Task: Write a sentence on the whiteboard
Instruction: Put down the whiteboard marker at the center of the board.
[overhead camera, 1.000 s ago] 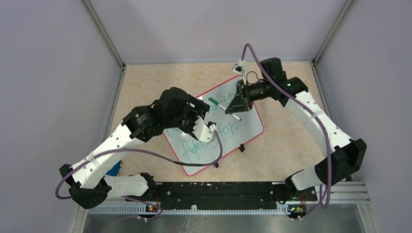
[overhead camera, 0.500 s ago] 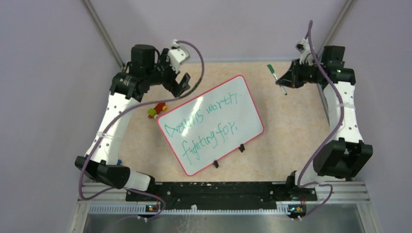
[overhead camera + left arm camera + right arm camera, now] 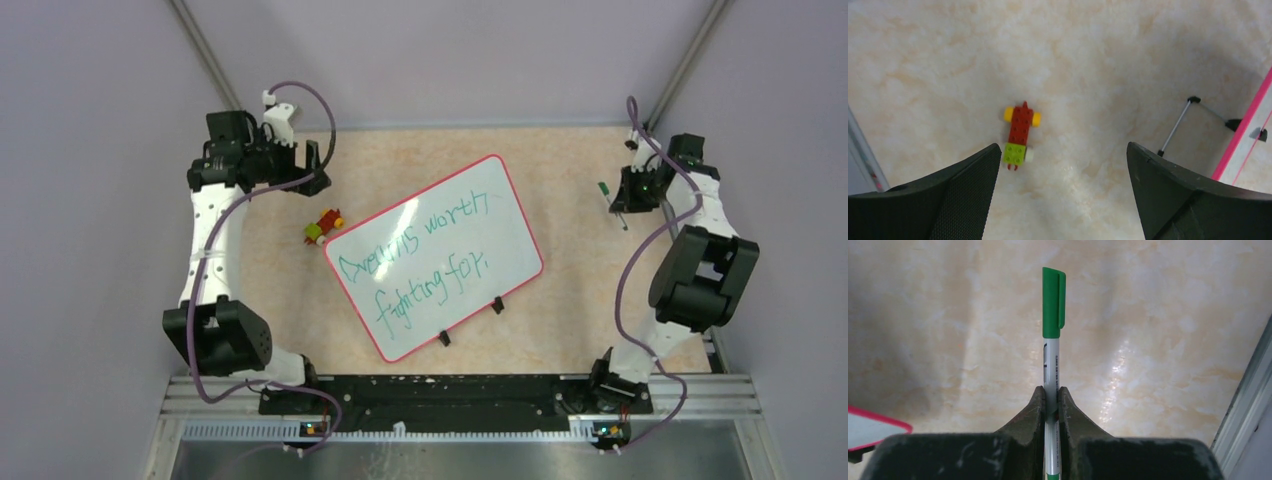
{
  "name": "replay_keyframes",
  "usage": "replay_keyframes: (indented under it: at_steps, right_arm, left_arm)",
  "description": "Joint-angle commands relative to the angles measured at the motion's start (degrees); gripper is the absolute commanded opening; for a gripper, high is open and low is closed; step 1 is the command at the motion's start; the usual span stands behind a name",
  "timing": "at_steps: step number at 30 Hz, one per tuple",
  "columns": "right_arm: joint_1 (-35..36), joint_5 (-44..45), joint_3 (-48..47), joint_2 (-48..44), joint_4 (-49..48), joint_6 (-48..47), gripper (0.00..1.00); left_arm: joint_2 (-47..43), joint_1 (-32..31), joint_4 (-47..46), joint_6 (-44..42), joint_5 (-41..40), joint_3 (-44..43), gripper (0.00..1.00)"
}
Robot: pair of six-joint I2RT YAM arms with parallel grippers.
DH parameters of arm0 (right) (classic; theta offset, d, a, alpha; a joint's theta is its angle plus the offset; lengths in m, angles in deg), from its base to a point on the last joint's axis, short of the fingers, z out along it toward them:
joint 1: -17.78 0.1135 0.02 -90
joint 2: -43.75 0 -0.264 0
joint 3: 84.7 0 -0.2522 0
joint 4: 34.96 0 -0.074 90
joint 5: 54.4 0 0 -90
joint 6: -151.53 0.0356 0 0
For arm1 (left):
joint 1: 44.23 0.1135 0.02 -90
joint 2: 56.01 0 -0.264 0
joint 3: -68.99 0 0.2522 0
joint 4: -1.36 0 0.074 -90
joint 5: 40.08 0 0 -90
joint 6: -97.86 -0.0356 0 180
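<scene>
l tool (image 3: 1062,147) wide open; r tool (image 3: 1051,390) clamps marker (image 3: 1053,305).

Tabletop (image 3: 580,290): smooth beige marble-look surface, faint sheen.
Whiteboard (image 3: 510,235): glossy white face, red plastic-looking rim.
Marker (image 3: 1053,305): smooth plastic, green cap, white barrel.
Bricks (image 3: 1019,131), 9 o'clock of whiteboard: glossy studded plastic.
Left hand (image 3: 1063,147): matt black, pads (image 3: 968,195) finely cross-hatched.
Right hand (image 3: 1051,395): scuffed matt black.

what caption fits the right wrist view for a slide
Right gripper shut on a green-capped white marker pen above the beige marbled tabletop.
</scene>
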Motion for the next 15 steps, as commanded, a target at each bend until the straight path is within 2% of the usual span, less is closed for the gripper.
replay_keyframes:
  at_steps: [1,7,15]
  right_arm:
    - [-2.4,5.7,0.8,3.6,-7.9,-1.5,0.0]
    - [-4.8,9.8,3.3,8.0,-14.2,0.2,0.0]
    - [-6.0,11.5,4.7,12.4,-18.4,1.8,0.0]
  left_arm:
    - [-2.9,3.4,-3.4,1.2,3.0,6.8,0.99]
    - [-3.6,7.0,-5.9,0.9,4.8,13.2,0.99]
    - [-4.2,7.2,-8.3,-0.4,3.5,17.6,0.99]
